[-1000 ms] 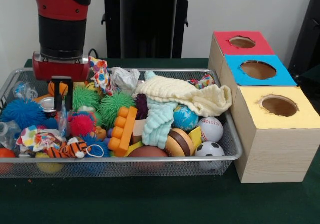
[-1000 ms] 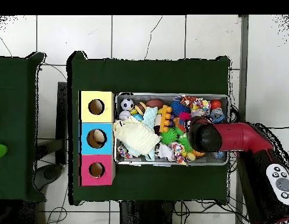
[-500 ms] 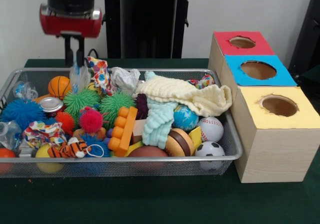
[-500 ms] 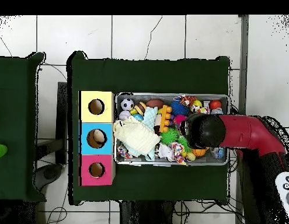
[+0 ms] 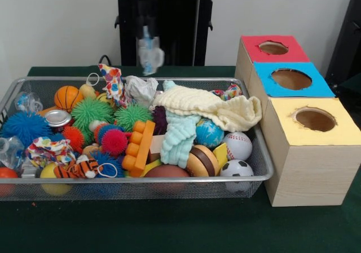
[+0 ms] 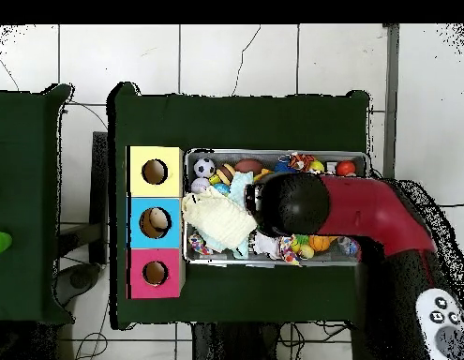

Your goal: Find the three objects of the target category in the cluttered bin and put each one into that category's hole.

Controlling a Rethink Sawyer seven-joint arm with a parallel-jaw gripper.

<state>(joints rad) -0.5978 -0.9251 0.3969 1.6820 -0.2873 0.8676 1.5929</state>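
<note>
The gripper has risen clear of the bin and shifted across it: a second ago it was down among the toys at the bin's 9 o'clock end in the front view, half a second ago it had just lifted off, and it now hangs high over the back rim, only the lower body and fingers showing at the top edge. In the overhead view the arm now covers the middle of the bin instead of its 3 o'clock end. The jaws are clenched on a clear bottle — a blurred, translucent item with a blue part at its upper end, hanging below the fingers and well apart from every toy. Judged from this, one target item has been extracted and the transport step is in hand; which of the three holes it belongs to cannot be told. The bottle's long axis runs close to vertical, 12 to 6 o'clock in the front view, with the blue end up between the fingers and the wider clear end pointing down. The silver can rests in the bin at 9 o'clock, beside the green spiky ball. The boxes — red, blue, yellow — stand just beside the bin at 3 o'clock.
</note>
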